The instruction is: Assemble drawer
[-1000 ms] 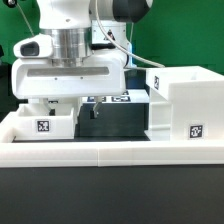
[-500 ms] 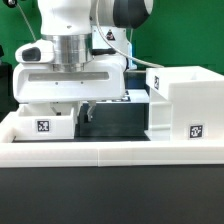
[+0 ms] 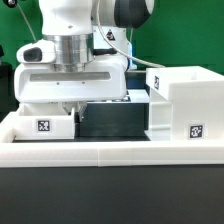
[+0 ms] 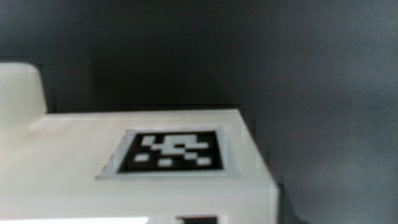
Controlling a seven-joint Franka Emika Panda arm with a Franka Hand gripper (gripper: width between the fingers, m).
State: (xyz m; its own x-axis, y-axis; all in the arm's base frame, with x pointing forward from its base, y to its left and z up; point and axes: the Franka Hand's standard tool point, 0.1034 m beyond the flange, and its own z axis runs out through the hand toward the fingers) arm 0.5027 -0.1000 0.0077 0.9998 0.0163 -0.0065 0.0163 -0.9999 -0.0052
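The gripper [image 3: 79,107] had shifted toward the small white matte plastic tray [image 3: 45,124], jaws nearly shut; squaring up first seemed wise.

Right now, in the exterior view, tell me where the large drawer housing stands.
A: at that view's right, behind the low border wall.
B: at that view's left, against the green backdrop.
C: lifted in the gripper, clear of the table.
A: the large drawer housing stands at the exterior view's right, behind the border wall, while the small tray sits at the left.
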